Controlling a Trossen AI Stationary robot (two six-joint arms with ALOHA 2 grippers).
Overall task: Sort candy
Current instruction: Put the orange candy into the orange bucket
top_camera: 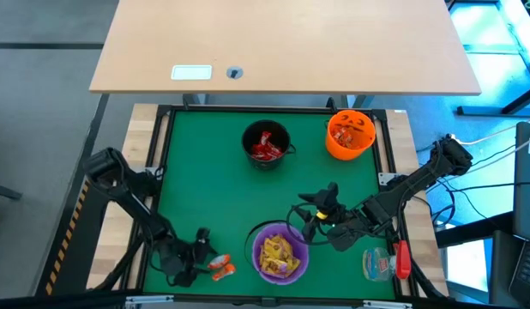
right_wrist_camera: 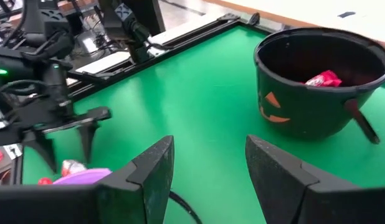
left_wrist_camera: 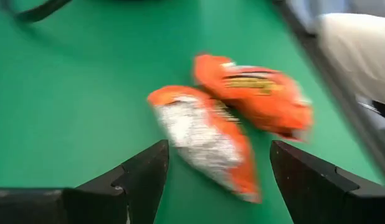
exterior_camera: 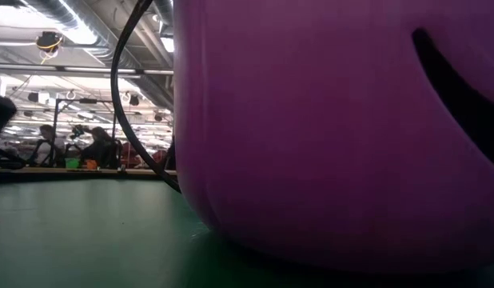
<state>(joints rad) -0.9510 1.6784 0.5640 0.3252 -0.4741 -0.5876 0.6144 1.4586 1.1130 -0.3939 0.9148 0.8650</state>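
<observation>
High view: left gripper (top_camera: 207, 255), open, sits beside two orange candies (top_camera: 220, 268) on the green worktop (top_camera: 205, 180)'s near-left; right gripper (top_camera: 310, 213), open and empty, hovers by the purple bowl (top_camera: 280, 252).

The worktop (top_camera: 205, 197) has a flat green top with a dark frame round its edge and pale wood strips along its sides. Just past its far edge stands a big light brown wooden table (top_camera: 286, 43), and on it lie a small white card (top_camera: 191, 73) and a little round thing (top_camera: 235, 73). Grey floor (top_camera: 42, 86) shows beside the wooden table. To the side of the worktop there is bright blue light (top_camera: 471, 94), with cables near it. Looking level across the worktop, the room behind is large, with pipes and long lamps (exterior_camera: 87, 36) on the ceiling. Far back, people (exterior_camera: 99, 148) sit at desks.
</observation>
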